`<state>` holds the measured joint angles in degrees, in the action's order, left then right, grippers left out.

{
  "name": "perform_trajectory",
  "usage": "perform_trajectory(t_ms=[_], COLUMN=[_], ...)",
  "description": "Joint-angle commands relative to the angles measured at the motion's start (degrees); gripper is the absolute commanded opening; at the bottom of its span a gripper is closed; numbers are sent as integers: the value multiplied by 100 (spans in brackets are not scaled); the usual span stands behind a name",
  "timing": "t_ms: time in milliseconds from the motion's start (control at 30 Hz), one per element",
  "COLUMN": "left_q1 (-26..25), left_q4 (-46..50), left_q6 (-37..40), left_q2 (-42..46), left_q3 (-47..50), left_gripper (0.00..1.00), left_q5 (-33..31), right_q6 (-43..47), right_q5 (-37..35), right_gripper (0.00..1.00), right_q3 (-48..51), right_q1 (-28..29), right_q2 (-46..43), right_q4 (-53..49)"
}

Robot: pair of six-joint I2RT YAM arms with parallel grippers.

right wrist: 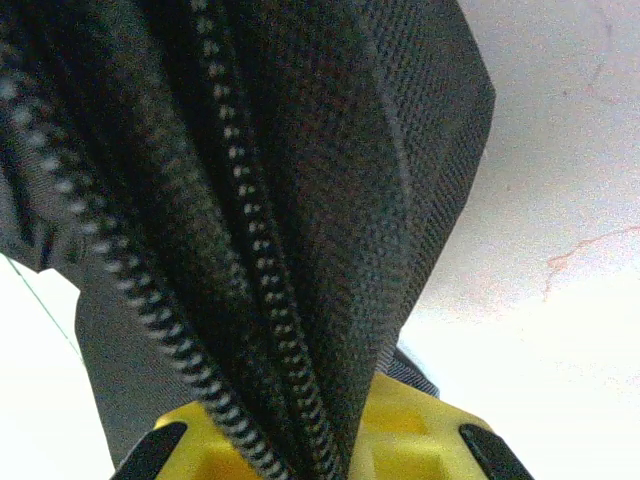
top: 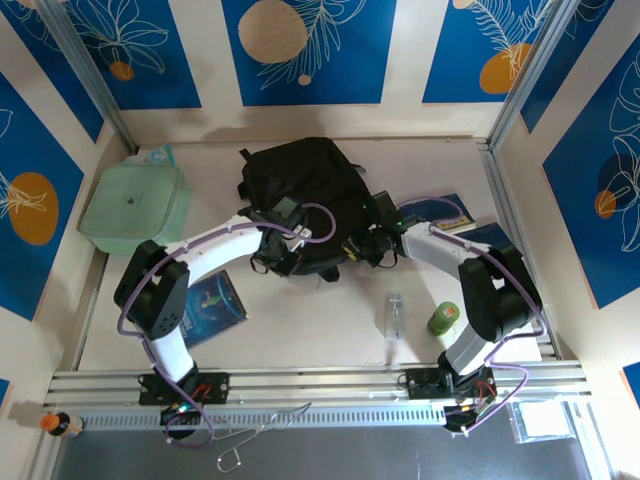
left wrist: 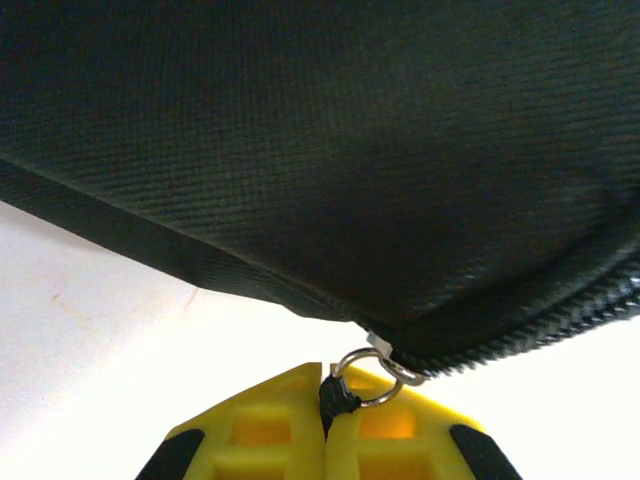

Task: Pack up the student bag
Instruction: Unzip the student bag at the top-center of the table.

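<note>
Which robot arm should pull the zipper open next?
The left, probably: the left gripper pinches the zip pull on the student bag, while the right gripper only clamps fabric by the zip teeth.

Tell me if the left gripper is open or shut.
Shut. The left gripper has its yellow fingers pressed together on the zip pull of the bag.
</note>
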<state>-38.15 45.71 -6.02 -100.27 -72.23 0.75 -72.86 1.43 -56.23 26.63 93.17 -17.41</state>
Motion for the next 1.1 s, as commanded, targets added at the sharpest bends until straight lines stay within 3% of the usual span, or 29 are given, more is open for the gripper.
perform_trajectory(t_ms=[0,467,933,1000,1067], left_q1=[262,946,1813,1917,1985], left_q4=[359,-585,-863,-884,-942], left_q6=[-4,301,313,254,183], left_q2=[-45,-438,-902,-937,-902], left_q3=[174,376,-159,-235,-252], left_gripper=[0,1,4,7,17], left_q5=[-494,-216,-660,-742,-890], right_q6=[208,561,773,782,765], right_q5=[-359,-112,249,367,488], right_gripper=[7,8,8,9,9], right_q3=[50,41,68,54,54], right_q1=[-209,-373,-536,-536,-521], right_q2=[-263,-368,-327,-281,-199], right_q4=[-140,-165,42,126,212])
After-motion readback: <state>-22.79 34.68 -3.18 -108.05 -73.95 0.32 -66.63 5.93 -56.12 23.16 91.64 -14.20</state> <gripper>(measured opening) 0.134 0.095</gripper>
